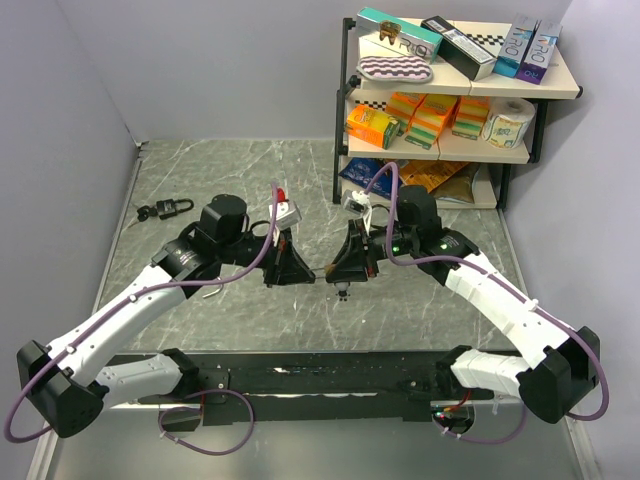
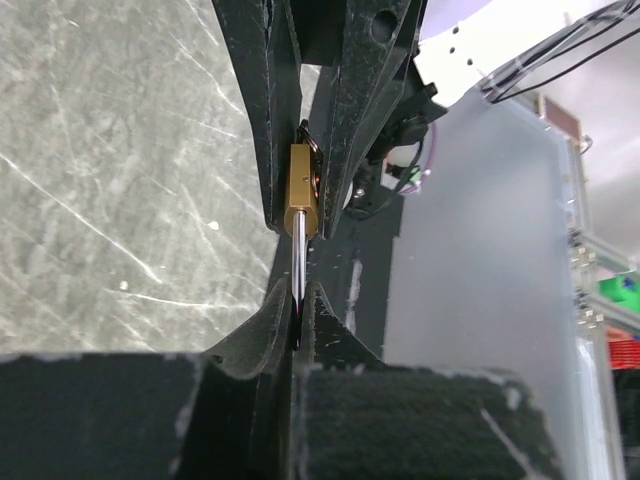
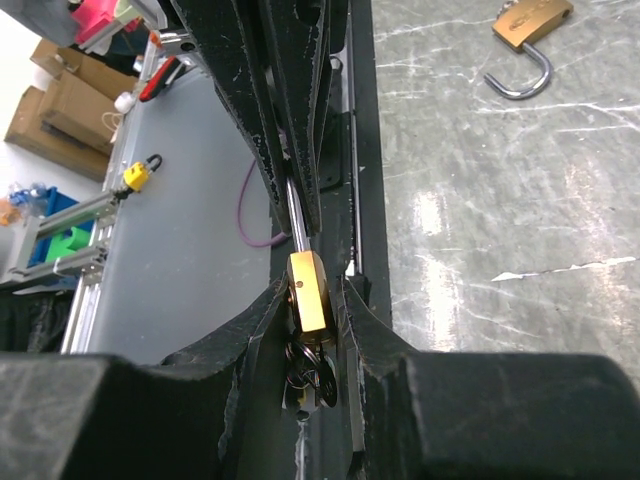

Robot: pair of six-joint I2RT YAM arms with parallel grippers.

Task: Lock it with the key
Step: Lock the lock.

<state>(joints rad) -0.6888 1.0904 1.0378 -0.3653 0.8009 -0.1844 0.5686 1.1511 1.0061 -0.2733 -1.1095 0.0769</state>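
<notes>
A small brass padlock [image 3: 309, 292] hangs in the air between my two grippers, above the middle of the table. My right gripper [image 3: 314, 288] is shut on its brass body [image 2: 300, 192]. A ring of keys [image 3: 318, 372] dangles from the body's far end, between the right fingers; whether a key sits in the keyhole I cannot tell. My left gripper [image 2: 298, 292] is shut on the steel shackle [image 2: 298, 262], which sticks out of the body. In the top view the left gripper [image 1: 298, 270] and right gripper [image 1: 338, 270] meet tip to tip.
A second padlock [image 1: 176, 207] with an open shackle lies on the left side of the marble table [image 1: 240, 170], under my left arm, also a brass padlock [image 3: 530, 22]. A shelf rack [image 1: 450, 95] full of boxes stands at the back right.
</notes>
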